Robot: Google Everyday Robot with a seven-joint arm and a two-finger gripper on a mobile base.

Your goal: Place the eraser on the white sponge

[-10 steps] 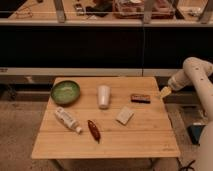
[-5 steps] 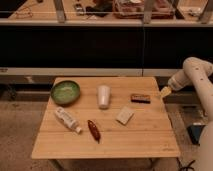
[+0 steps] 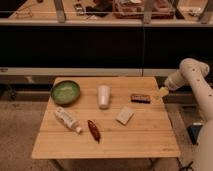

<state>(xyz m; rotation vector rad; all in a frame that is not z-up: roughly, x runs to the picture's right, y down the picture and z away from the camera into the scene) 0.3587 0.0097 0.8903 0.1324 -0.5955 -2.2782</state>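
Note:
The eraser point(image 3: 140, 98), a small dark block with a lighter top, lies on the wooden table point(image 3: 140, 137) toward its right rear. The white sponge point(image 3: 124, 115), a flat off-white pad, rests a little in front of and left of the eraser. My gripper point(image 3: 162, 92) hangs at the table's right edge, just right of the eraser and apart from it, with nothing seen in it. The white arm curves up and back to the right of it.
A white cup point(image 3: 103, 96) stands at the table's middle rear. A green bowl point(image 3: 65, 92) sits at the left rear. A white bottle point(image 3: 67, 119) lies on its side, with a reddish-brown oval object point(image 3: 93, 129) beside it. A dark counter runs behind.

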